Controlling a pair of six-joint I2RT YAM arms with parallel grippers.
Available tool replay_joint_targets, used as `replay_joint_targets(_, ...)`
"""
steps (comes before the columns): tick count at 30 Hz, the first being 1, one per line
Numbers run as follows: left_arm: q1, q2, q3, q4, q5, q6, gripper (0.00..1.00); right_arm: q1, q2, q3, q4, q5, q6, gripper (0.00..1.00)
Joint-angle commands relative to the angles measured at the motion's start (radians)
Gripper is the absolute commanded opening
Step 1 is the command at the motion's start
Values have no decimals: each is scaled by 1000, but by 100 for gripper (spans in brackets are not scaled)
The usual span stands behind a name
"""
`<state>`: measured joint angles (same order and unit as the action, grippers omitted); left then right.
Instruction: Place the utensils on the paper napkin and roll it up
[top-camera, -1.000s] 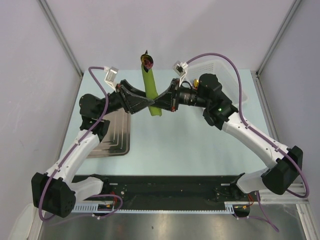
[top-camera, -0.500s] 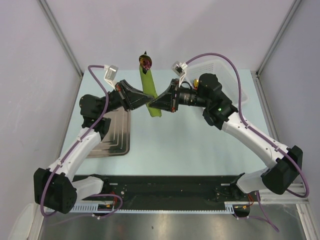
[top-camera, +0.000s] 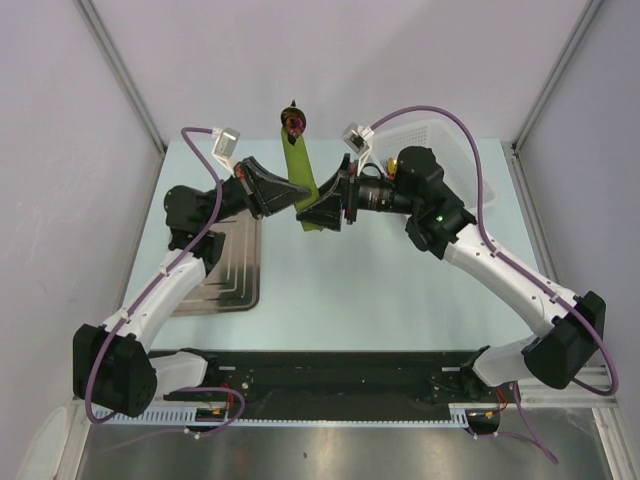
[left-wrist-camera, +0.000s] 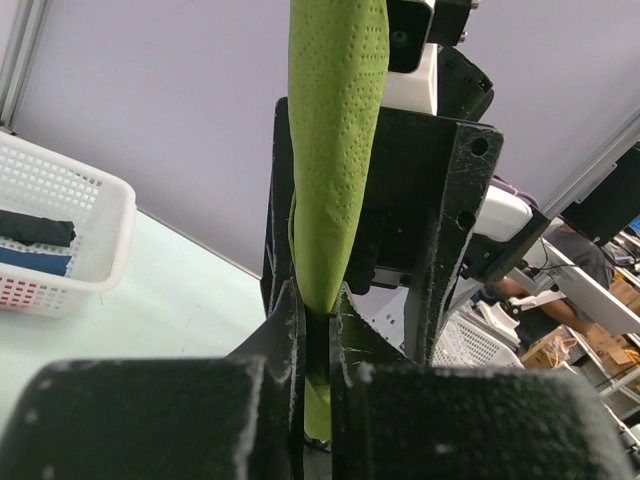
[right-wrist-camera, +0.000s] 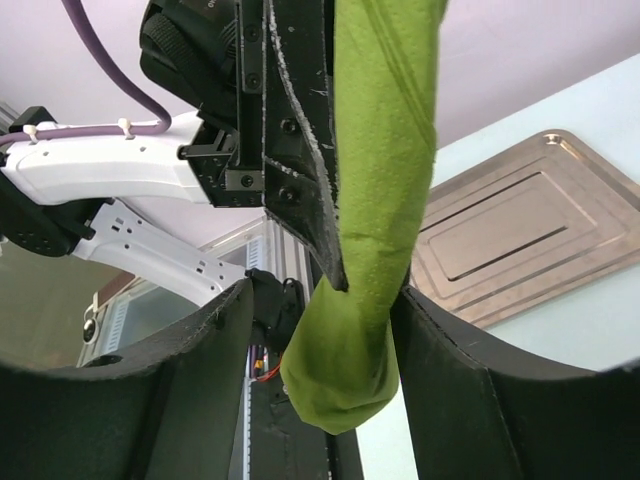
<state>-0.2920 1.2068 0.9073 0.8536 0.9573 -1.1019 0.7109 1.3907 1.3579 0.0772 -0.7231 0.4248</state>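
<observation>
Rolled paper napkin (top-camera: 298, 172): near end pinched tight between the left gripper (left-wrist-camera: 318, 330) fingers. Right gripper (right-wrist-camera: 322, 300) straddles the same end, jaws parted, with a gap on one side.

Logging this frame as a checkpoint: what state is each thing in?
paper napkin: rolled into a tube
utensils: wrapped inside, tips poking out the far end
left gripper: shut on the paper napkin
right gripper: open, jaws straddling the roll
metal tray: lying flat
basket: holds dark items
</observation>
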Motion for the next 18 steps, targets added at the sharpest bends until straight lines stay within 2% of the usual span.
replay_joint_targets(1, 7, -9, 54, 96, -18, -27, 0, -1, 10, 18, 10, -13, -24, 60)
replay_joint_targets(3, 7, -10, 56, 101, -22, -29, 0, 1, 16, 15, 15, -22, -23, 56)
replay_joint_targets(4, 7, -9, 56, 102, -22, -30, 0, 1, 19, 15, 16, -27, -23, 49)
replay_joint_targets(6, 7, -9, 56, 104, -22, -30, 0, 2, 24, 15, 16, -35, -21, 42)
replay_joint_targets(7, 7, -10, 56, 104, -22, -30, 0, 2, 22, 14, 16, -36, -18, 32)
replay_joint_targets(9, 7, -12, 53, 104, -26, -29, 0, 2, 25, 14, 21, -50, -15, 23)
replay_joint_targets(11, 7, -15, 53, 102, -28, -27, 0, 1, 25, 10, 21, -61, -11, 3)
replay_joint_targets(12, 7, -15, 53, 104, -29, -26, 0, -1, 25, 10, 19, -67, -11, 0)
replay_joint_targets(18, 8, -10, 62, 108, -37, -18, 0, -5, 18, 12, 7, -67, -3, 1)
